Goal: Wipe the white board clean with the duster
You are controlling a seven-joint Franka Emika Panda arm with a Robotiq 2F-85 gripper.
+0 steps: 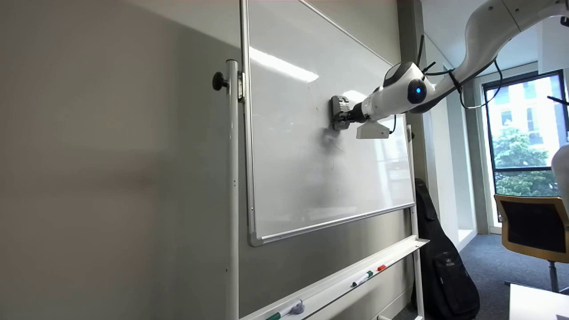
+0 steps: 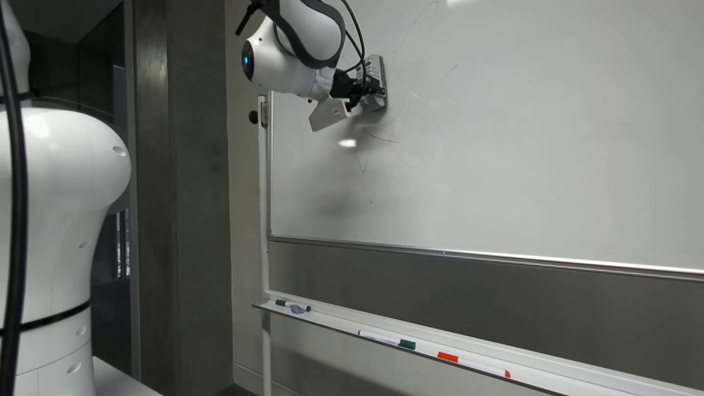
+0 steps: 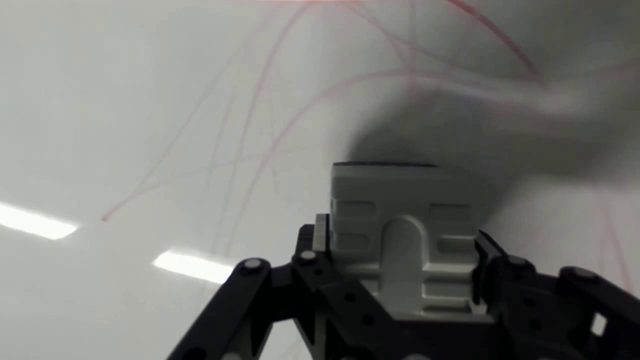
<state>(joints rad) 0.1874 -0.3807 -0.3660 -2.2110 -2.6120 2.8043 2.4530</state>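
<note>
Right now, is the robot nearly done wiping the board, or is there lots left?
Not finished. Done: the duster is gripped between the fingers. In hand: it's held up at the board, though I can't tell if it's touching. Left: the wrist view shows several red lines, some faint, one bolder, so there's probably plenty of wiping to go.

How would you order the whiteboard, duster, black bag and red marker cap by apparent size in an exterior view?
Largest to smallest, in an exterior view:
whiteboard
black bag
duster
red marker cap
</note>
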